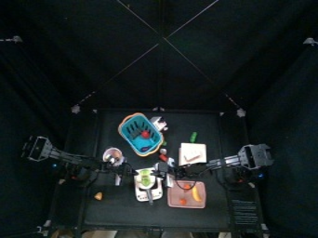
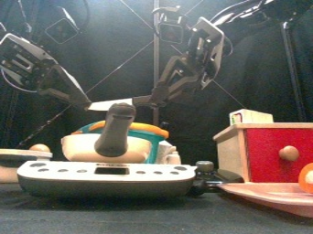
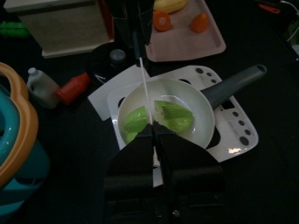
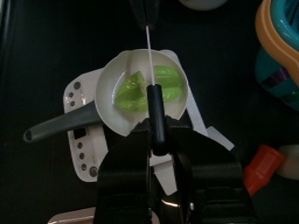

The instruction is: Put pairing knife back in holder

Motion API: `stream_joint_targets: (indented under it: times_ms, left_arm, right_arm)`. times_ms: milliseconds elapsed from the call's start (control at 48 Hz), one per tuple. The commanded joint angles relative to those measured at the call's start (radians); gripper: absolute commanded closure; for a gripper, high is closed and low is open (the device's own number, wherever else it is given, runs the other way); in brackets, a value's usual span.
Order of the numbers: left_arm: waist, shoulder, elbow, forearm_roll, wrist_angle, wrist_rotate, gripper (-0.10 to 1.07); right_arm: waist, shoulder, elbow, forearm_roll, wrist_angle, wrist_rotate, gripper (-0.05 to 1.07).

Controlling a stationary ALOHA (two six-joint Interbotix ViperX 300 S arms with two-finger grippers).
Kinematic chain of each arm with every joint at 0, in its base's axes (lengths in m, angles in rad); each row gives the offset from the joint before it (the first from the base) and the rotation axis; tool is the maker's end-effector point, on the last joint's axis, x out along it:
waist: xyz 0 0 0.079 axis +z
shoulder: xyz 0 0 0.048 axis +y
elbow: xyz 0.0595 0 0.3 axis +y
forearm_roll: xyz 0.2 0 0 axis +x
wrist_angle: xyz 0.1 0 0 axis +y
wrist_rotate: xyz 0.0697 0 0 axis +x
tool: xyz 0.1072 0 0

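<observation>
The scene is dim, the black curtains (image 1: 159,56) swallowing most light. From above, the table (image 1: 99,125) is a small lit patch amid darkness. The wrist views are brighter: the white pan (image 3: 193,118) glares slightly and the near jaws blur. At table height, the toy stove looks soft and close.

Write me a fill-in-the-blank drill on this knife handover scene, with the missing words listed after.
1. The knife is held above a white pan of ____ pieces.
2. The pan's long handle is dark ____.
3. The pan rests on a white toy ____.
4. The pink cutting board carries ____ food pieces.

Missing words: green; grey; stove; orange
</observation>
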Motion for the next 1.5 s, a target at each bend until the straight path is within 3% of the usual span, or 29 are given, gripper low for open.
stream_joint_targets:
  times_ms: [0,167,500,708,958,1250,1354,1479]
  left_arm:
    - [-0.003,-0.002,0.009,0.003,0.005,-0.002,0.62]
    - [-0.003,-0.002,0.009,0.002,-0.015,-0.005,0.56]
    - [0.017,-0.029,0.014,-0.014,-0.067,-0.006,0.19]
    - [0.061,-0.106,0.021,-0.038,-0.117,-0.006,0.15]
    - [0.147,-0.264,0.023,-0.051,-0.172,-0.005,0.15]
    - [0.311,-0.411,0.028,-0.021,-0.107,0.011,0.15]
    - [0.371,-0.436,0.037,-0.02,-0.081,0.009,0.15]
    - [0.396,-0.437,0.057,-0.011,-0.066,0.011,0.15]
  right_arm:
    - [-0.002,-0.034,-0.005,0.0,0.003,0.002,0.6]
    - [-0.002,-0.037,-0.002,0.005,0.003,0.003,0.6]
    - [-0.002,-0.052,0.018,0.018,0.003,0.008,0.6]
    - [-0.005,-0.114,0.015,0.08,0.054,0.012,0.6]
    - [-0.054,-0.199,-0.029,0.23,0.268,0.011,0.6]
    - [-0.175,-0.209,-0.201,0.331,0.561,0.006,0.6]
    - [-0.225,-0.201,-0.267,0.333,0.692,0.002,0.6]
    - [-0.298,-0.198,-0.321,0.328,0.788,-0.002,0.6]
